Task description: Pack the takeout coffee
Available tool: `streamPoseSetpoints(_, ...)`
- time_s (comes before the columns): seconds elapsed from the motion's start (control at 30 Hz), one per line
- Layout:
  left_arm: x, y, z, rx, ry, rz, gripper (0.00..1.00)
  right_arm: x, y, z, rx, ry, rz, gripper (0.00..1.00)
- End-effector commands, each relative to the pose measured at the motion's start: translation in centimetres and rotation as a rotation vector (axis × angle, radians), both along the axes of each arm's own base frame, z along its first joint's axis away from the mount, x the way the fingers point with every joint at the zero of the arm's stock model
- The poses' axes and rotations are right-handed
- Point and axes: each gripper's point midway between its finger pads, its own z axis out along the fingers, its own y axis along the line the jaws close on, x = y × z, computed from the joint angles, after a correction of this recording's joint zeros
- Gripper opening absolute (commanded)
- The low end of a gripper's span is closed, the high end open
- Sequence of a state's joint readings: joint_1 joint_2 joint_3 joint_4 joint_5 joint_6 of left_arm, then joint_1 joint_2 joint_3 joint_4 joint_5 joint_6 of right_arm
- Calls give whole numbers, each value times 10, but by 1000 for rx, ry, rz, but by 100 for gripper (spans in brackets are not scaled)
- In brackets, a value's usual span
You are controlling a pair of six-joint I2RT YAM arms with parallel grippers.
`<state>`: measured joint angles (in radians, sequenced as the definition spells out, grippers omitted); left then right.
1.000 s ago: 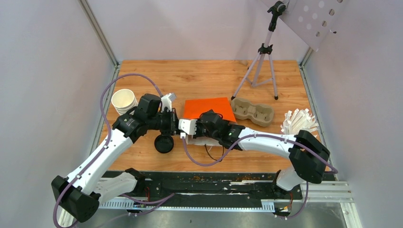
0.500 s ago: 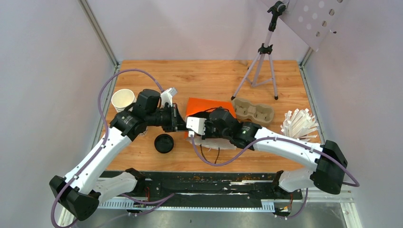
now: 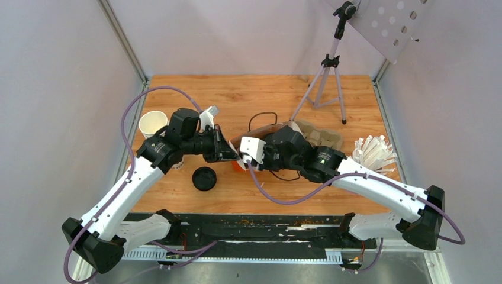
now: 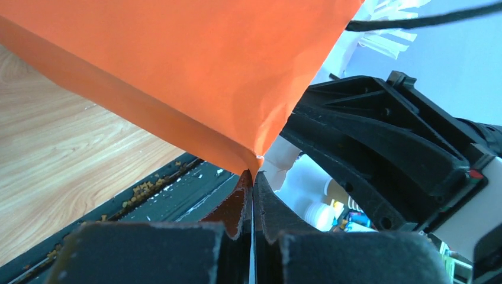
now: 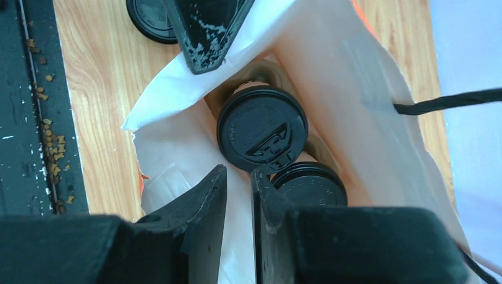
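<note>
Two takeout coffee cups with black lids [image 5: 262,128] [image 5: 309,184] stand side by side inside the orange paper bag [image 4: 195,65], whose inside is white [image 5: 331,77]. In the top view the bag [image 3: 260,133] is held up between both arms, its black handle looping above it. My left gripper [image 4: 253,177] is shut on a corner of the bag's rim; one of its fingers [image 5: 204,29] shows at the mouth. My right gripper [image 5: 238,171] hovers over the bag's mouth, jaws a narrow gap apart, white paper showing behind the gap.
A loose black lid [image 3: 204,178] lies on the wooden table in front of the bag. A stack of lidless white cups [image 3: 153,124] stands at the left. A cardboard cup carrier [image 3: 322,139], white sticks [image 3: 373,151] and a tripod [image 3: 325,77] are at the right.
The bag, flat on the table before, now stands raised with its mouth open. Both grippers rose with it. The right jaws have parted slightly.
</note>
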<state>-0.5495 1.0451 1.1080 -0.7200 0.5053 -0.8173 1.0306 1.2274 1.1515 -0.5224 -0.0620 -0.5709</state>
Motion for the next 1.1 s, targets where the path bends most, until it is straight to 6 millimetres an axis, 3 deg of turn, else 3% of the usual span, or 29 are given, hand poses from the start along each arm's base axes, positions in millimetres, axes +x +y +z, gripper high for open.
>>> streamPoseSetpoints(0.0, 3, -6, 15, -53, -13, 7, 0, -10, -2, 9, 26, 53, 10, 23)
streamPoseSetpoints(0.13, 4, -1, 12, -36, -3, 39, 0, -7, -3, 29, 80, 48, -36, 23)
streamPoseSetpoints(0.4, 12, 2, 13, -49, 31, 100, 0, -1, -11, 89, 234, 51, -148, 29)
streamPoseSetpoints(0.77, 20, 10, 23, -120, 89, 238, 0, 17, -43, 121, 354, 38, -381, 35)
streamPoseSetpoints(1.07, 18, 16, 10, -77, 146, 274, 1, 22, -68, 134, 465, 58, -521, 41)
